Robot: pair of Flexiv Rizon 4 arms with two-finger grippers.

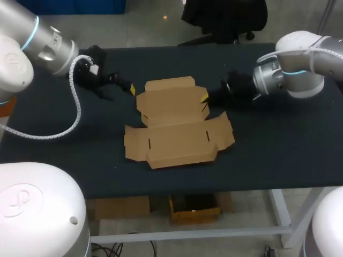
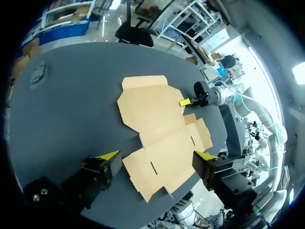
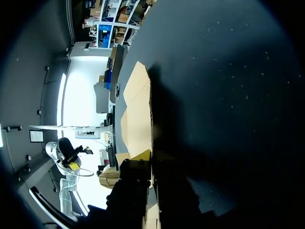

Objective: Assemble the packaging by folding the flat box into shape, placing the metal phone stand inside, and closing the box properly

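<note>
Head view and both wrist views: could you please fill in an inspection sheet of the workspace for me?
Surface: dark table, flat top.
Job's things: flat box lies unfolded at the middle of the table; metal phone stand not identified in any view.
Clutter: small grey item on the table, apart from the box, too small to name.
Grippers: left gripper open and empty, beside the box; right gripper at the box's opposite edge, grip cannot be told.
Cables: white coiled cable hangs from the left arm over the table.
Surroundings: black office chair behind the table, shelving beyond.
</note>
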